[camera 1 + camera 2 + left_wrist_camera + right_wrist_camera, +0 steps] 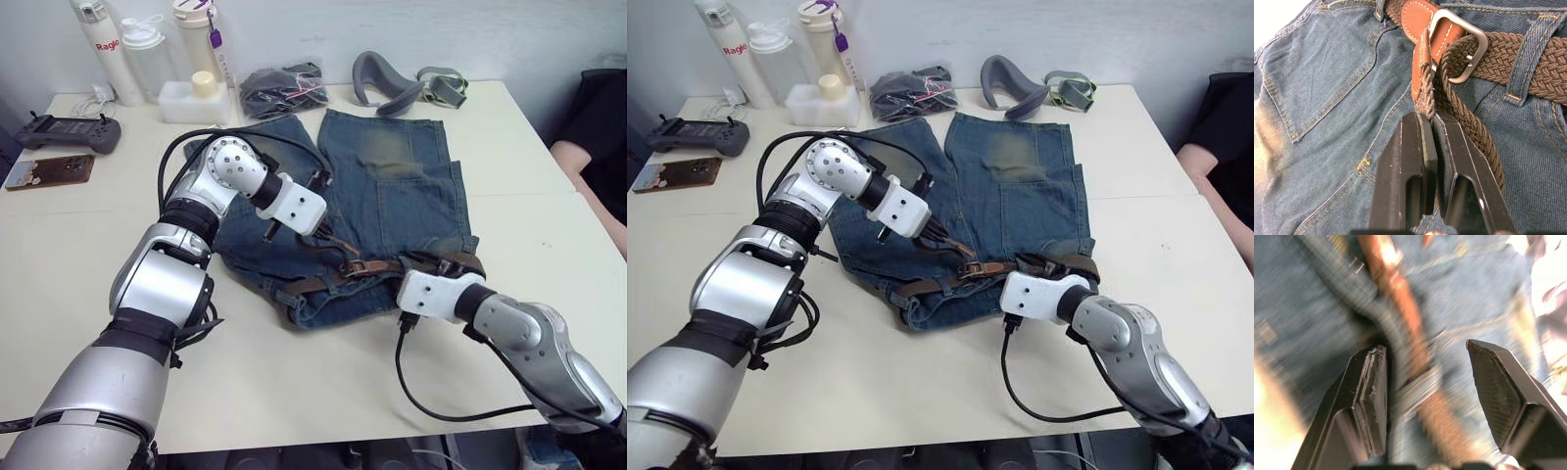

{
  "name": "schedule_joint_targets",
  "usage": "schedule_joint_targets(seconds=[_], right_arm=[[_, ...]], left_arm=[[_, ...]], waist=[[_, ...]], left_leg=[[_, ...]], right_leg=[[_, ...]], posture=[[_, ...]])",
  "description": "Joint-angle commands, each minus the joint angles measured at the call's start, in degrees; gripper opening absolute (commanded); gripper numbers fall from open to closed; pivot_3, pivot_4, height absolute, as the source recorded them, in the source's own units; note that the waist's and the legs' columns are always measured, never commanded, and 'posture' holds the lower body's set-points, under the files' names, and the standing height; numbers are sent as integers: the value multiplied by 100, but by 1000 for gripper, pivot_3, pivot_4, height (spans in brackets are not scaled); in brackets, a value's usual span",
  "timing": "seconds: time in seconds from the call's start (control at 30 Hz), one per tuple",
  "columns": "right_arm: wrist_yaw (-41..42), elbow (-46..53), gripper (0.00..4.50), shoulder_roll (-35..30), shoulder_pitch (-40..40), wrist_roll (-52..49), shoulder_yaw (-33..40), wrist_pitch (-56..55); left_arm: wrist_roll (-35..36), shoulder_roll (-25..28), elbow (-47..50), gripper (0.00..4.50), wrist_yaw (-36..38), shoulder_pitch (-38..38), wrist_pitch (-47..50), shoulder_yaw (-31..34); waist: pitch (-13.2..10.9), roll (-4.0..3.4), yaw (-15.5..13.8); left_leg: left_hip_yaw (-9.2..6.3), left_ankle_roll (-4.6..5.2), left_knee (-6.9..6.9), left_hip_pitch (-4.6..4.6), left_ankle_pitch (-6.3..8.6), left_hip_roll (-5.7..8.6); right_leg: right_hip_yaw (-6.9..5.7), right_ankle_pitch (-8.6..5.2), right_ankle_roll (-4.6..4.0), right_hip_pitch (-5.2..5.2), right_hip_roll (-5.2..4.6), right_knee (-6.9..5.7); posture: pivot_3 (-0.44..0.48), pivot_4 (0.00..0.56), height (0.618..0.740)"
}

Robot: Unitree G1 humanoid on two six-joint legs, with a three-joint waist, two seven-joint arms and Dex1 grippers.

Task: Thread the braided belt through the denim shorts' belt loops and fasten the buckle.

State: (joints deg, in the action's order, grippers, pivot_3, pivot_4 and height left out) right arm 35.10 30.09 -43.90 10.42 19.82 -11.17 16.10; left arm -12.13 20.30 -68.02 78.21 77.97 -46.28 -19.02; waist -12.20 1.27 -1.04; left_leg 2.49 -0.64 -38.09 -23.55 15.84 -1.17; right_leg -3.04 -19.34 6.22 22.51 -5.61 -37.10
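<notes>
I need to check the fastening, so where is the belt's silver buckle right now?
The silver buckle lies on the denim shorts at the waistband, just ahead of the left pincer, which pinches the braided belt.

denim shorts [1327, 98]: blue woven cloth, matt, twill grain visible – faded yellowish patches, tan stitching
belt loops [1525, 54]: same denim, stitched edges
braided belt [1508, 51]: dk-brown woven strap, coarse rough braid; tan leather ends, smooth w/ slight sheen, pale stitching
buckle [1469, 46]: silver metal, brushed-smooth, mildly shiny
left gripper [1434, 147]: black fingers, hard matt plastic look; pads dull, rubbery – pinched on belt's braid
right gripper [1425, 382]: black fingers, fine cross-hatch texture on one pad, the other worn & scuffed
table [323, 382]: cream top, smooth, low sheen
arms [162, 284]: silver shells, glossy; white plastic wrist housings
bottles [147, 54]: white & translucent plastic
</notes>
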Motion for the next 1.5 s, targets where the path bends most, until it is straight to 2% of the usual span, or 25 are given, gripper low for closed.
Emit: schedule_joint_targets(seconds=[0.03,0.27,0.3,0.33,0.47,0.5,0.87,1.1,1.2,1.5], right_arm=[[-2,-57,2873,94,84,150,-111,-234],[58,-343,2873,249,191,323,-325,-484],[40,-389,2380,275,207,343,-339,-518],[28,-424,2134,301,220,360,-352,-542],[36,-527,300,387,236,378,-373,-658],[43,-538,18,403,232,376,-372,-670],[-222,-298,18,618,252,462,106,-462],[-154,-208,18,674,367,490,77,-296],[-110,-126,18,753,386,453,-4,-195],[27,16,18,933,293,525,-179,-1]], left_arm=[[98,27,160,0,36,41,14,96],[7,26,147,0,-73,67,-2,43],[-1,18,146,0,-89,69,-2,36],[-10,14,146,0,-102,68,-6,28],[-20,-3,152,0,-117,43,-5,11],[-20,-5,156,0,-116,39,-6,8],[-123,52,148,0,-101,-38,100,-60],[-132,-18,171,0,-124,6,155,-66],[-246,-83,201,0,-406,1,379,-95],[21,-423,1038,0,-240,-508,1110,-67]], waist=[[0,0,-9],[0,0,-14],[0,0,-14],[0,0,-14],[0,0,-12],[0,0,-10],[0,0,-14],[0,0,-14],[0,0,-18],[1,0,-15]], left_leg=[[0,0,0,0,0,0],[4,2,-9,0,1,1],[4,2,-9,1,1,1],[4,2,-9,1,1,1],[5,2,-9,0,1,1],[5,2,-9,1,1,1],[7,1,-10,1,1,1],[7,1,-13,1,1,1],[7,1,-13,1,1,1],[7,1,-15,1,1,1]], right_leg=[[0,0,0,0,0,-4],[4,0,0,0,-1,-24],[4,0,0,0,-1,-25],[4,0,0,0,-1,-25],[4,0,0,0,-1,-27],[5,0,0,0,-1,-27],[6,0,0,1,-1,-31],[7,0,0,1,-1,-32],[7,0,0,1,-1,-33],[10,0,0,2,-1,-37]], posture=[[0,150,740],[0,150,740],[0,150,740],[0,150,740],[0,150,740],[0,150,740],[0,150,740],[0,150,740],[0,150,740],[0,150,740]])
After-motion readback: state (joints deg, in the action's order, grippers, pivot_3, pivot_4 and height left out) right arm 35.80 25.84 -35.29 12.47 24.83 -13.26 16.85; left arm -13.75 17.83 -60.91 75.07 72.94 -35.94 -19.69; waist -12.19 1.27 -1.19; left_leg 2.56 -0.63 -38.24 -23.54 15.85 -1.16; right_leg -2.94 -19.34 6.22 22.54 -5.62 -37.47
